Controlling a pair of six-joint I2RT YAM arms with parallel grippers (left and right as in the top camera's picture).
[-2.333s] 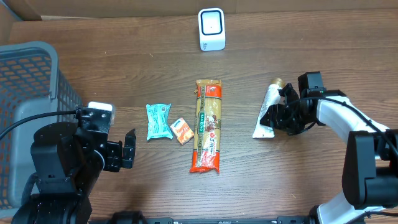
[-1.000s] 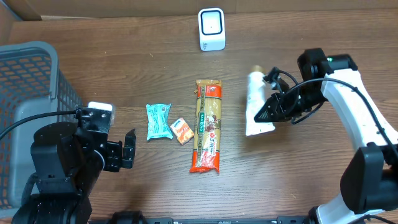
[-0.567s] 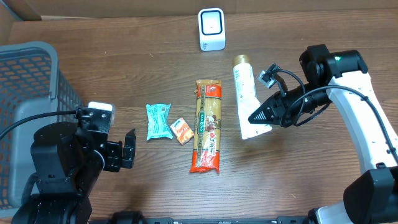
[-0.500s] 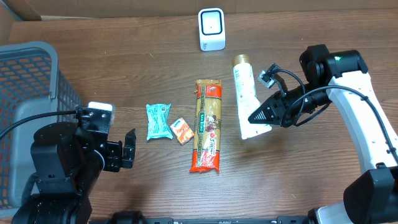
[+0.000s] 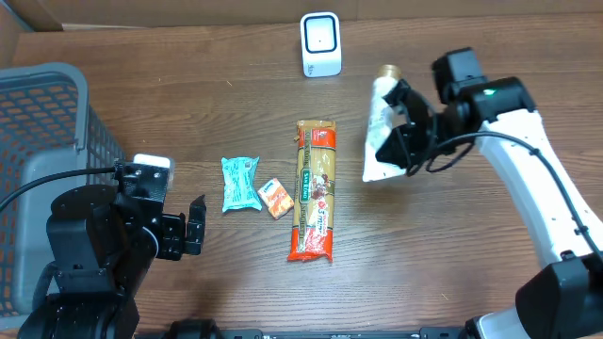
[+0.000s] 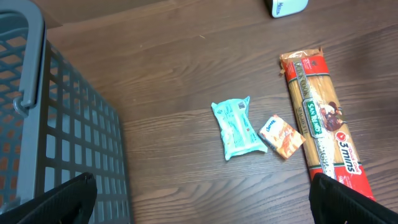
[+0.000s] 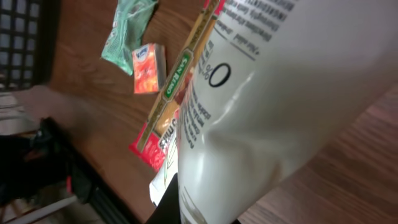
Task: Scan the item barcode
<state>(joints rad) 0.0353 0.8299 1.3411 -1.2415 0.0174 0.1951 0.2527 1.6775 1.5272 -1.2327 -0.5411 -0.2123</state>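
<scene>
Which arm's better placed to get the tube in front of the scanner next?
Right. The right gripper is shut on the white gold-capped tube, close to the white box-shaped scanner. The left gripper sits open and empty near the grey plastic basket, far from both.

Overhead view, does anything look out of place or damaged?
Only the tube: the right gripper is shut on it, and the right wrist view shows a dent in its side. The pasta, teal packet, orange packet and scanner lie neatly.
</scene>
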